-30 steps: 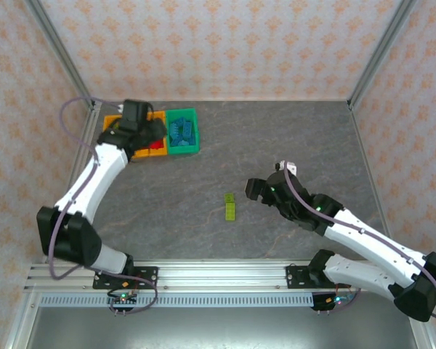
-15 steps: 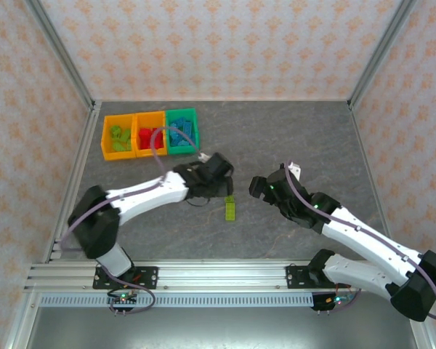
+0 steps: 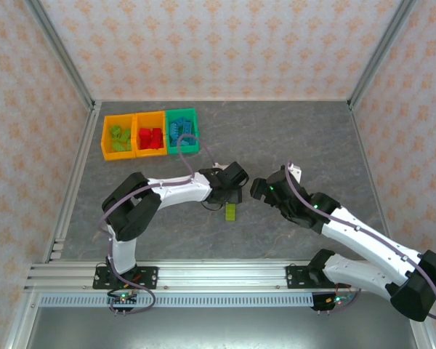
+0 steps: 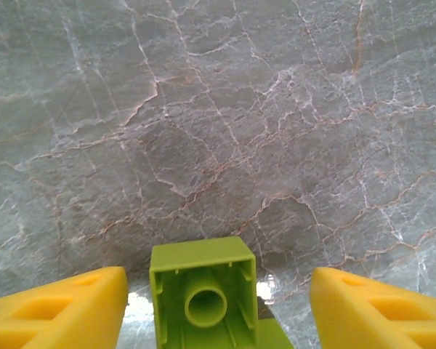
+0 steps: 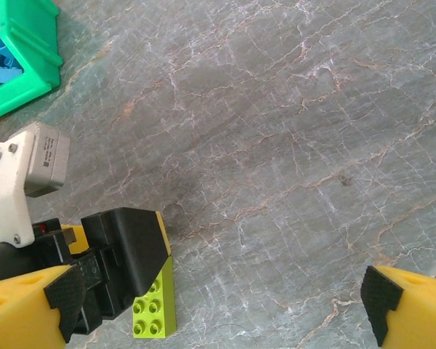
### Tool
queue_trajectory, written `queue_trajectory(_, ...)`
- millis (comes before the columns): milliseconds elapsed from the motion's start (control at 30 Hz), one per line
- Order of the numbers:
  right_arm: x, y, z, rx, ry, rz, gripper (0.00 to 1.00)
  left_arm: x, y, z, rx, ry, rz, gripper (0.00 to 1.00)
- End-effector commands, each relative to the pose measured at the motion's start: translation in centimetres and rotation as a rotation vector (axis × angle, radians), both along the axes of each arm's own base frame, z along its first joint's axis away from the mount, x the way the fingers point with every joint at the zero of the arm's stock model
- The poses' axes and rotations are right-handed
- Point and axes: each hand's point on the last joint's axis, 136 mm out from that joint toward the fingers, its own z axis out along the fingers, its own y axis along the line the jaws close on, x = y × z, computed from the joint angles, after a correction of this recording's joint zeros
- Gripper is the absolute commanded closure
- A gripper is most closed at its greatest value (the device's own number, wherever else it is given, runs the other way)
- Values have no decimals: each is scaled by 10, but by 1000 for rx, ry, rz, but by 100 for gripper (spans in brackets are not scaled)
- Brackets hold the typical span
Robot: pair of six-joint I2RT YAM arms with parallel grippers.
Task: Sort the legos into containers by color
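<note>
Two lime green legos lie end to end on the grey table near the middle. My left gripper [image 3: 232,196] is down over the far one. In the left wrist view that lego [image 4: 203,294] stands between the yellow fingers [image 4: 58,309], with a gap on each side; the left gripper [image 4: 218,309] is open. My right gripper [image 3: 256,187] hovers just right of it, and this right gripper [image 5: 224,302] is open with nothing in it. The other lego [image 5: 154,309] pokes out from under the left gripper's black body [image 5: 123,251]. The containers sit at the back left.
In the row, the left orange bin [image 3: 105,138] holds green legos, the middle orange bin [image 3: 150,114] red ones, and the green bin [image 3: 182,111] blue ones. The green bin's corner [image 5: 29,69] appears in the right wrist view. Metal frame posts line the table's sides.
My left arm swung from above the bins to the table's middle and came down over the far lime green lego. The right arm barely moved.
</note>
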Motion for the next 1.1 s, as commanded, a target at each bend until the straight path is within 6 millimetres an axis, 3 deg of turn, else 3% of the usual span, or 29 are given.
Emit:
queue_trajectory(0, -2, -7, -6, -18, 15, -24, 1, 6, 1, -10, 26, -11, 18, 37)
queue_trajectory(267, -2, -4, -6, -8, 21, -14, 1, 3, 5, -13, 40, -1, 19, 62)
queue_trajectory(367, -4, 9, -5, 29, 25, 54, 0, 3, 7, -4, 31, -27, 18, 69)
queue_trajectory(533, -11, 47, 2, 157, 25, 232, 0, 11, 21, 40, 10, -115, 23, 74)
queue_trajectory(633, -14, 70, 14, 252, 6, 321, 0, 23, 45, 64, -7, -151, 59, 74)
queue_trajectory(733, -14, 83, 26, 316, -24, 374, 0, 41, 87, 89, 6, -189, 129, 75)
queue_trajectory(833, -10, 83, 31, 317, -50, 359, 0, 64, 143, 115, 11, -232, 231, 75)
queue_trajectory(967, -3, 73, 25, 264, -61, 308, 1, 96, 238, 140, 45, -270, 412, 75)
queue_trajectory(1067, 0, 72, 24, 246, -63, 303, 1, 121, 300, 147, 78, -268, 533, 75)
